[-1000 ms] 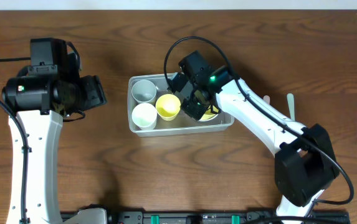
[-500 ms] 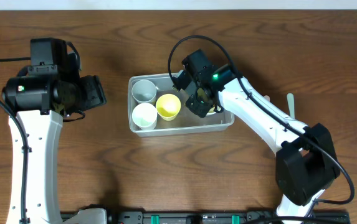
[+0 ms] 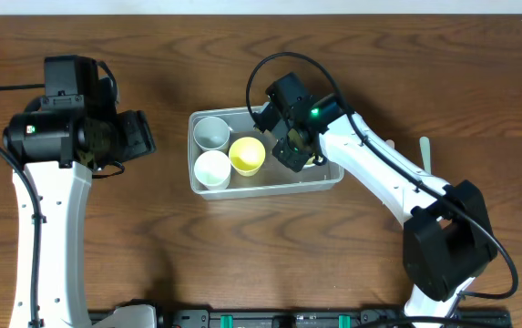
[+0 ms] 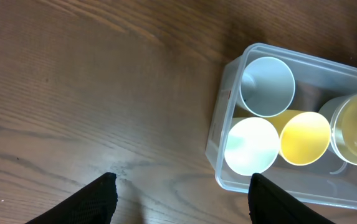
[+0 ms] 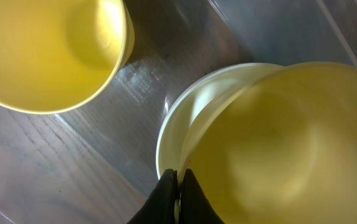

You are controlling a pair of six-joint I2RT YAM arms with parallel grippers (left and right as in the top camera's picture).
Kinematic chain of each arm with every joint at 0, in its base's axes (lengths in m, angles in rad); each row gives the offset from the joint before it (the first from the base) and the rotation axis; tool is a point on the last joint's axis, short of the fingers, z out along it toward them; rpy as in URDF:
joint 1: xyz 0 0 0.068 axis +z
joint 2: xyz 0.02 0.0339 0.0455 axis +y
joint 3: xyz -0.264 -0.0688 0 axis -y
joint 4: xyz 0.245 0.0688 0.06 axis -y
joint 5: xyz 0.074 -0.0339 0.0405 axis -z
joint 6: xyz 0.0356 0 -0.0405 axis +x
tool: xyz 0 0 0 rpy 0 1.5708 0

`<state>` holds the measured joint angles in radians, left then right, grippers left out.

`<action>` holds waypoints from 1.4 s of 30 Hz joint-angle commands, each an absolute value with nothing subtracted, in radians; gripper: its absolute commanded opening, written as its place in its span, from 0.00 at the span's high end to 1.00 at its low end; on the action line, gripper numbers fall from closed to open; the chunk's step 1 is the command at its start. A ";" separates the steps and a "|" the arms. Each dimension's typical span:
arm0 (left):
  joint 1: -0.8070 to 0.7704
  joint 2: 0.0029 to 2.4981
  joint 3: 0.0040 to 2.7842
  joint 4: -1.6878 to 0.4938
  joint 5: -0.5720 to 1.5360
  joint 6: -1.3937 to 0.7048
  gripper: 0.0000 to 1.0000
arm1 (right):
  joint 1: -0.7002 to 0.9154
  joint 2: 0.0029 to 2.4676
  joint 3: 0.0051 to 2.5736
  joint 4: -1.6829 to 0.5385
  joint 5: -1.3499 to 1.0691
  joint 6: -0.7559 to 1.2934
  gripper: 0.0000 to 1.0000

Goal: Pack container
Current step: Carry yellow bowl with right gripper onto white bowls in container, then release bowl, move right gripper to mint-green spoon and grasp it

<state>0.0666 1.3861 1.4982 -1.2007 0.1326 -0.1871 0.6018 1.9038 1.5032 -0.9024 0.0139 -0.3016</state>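
Already well filled, the clear container (image 3: 266, 189) lies mid-table between the two arms. A pale blue cup (image 3: 210, 132), a white cup (image 3: 211, 169) and a yellow cup (image 3: 247, 156) stand at the end nearer the left arm. At the other end the right gripper (image 5: 178, 186) is down inside the tub. Its fingers are drawn together on the rim of a yellow bowl (image 5: 278, 143) that sits nested in a white bowl (image 5: 184, 109). The left gripper (image 4: 187, 199), fingers wide apart and holding nothing, hangs over the bare wooden table (image 4: 72, 93) just beside the tub. The step in hand appears to be setting the bowl down. Done well, that means seating it flat in the white one before the pinch is let go. The fingers should open only a little, clearing the thin rim without nudging the yellow cup close by. A straight lift out would then keep the bowls from tipping and the light tub from dragging.
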 commanded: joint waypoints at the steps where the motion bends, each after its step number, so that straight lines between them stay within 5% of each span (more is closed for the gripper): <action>1: 0.071 1.386 1.493 -1.203 0.142 -0.192 0.32 | 0.590 1.908 1.504 -0.909 0.038 -0.311 0.74; 4: 0.071 1.386 1.493 -1.203 0.142 -0.192 0.32 | 0.590 1.908 1.504 -0.910 0.038 -0.311 0.67; 14: 0.071 1.386 1.493 -1.203 0.142 -0.192 0.32 | 0.591 1.896 1.509 -0.907 0.014 -0.311 0.69; 22: 0.071 1.386 1.493 -1.203 0.142 -0.192 0.32 | 0.586 1.763 1.510 -0.886 -0.005 -0.218 0.93; 28: 0.071 1.386 1.493 -1.203 0.142 -0.192 0.32 | 0.480 1.592 1.510 -0.865 0.163 0.109 0.86; 31: 0.071 1.386 1.493 -1.204 0.142 -0.192 0.32 | 0.357 1.510 1.510 -0.904 0.182 0.231 0.53; 33: 0.071 1.386 1.493 -1.204 0.142 -0.192 0.32 | 0.263 1.482 1.510 -0.934 0.173 0.255 0.44; 42: 0.071 1.386 1.493 -1.204 0.142 -0.193 0.32 | -0.096 1.574 1.457 -1.128 0.157 0.145 0.39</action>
<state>0.0666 1.3861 1.4982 -1.2007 0.1326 -0.1871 -0.0349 1.5169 1.4929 -1.1049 0.1547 0.1818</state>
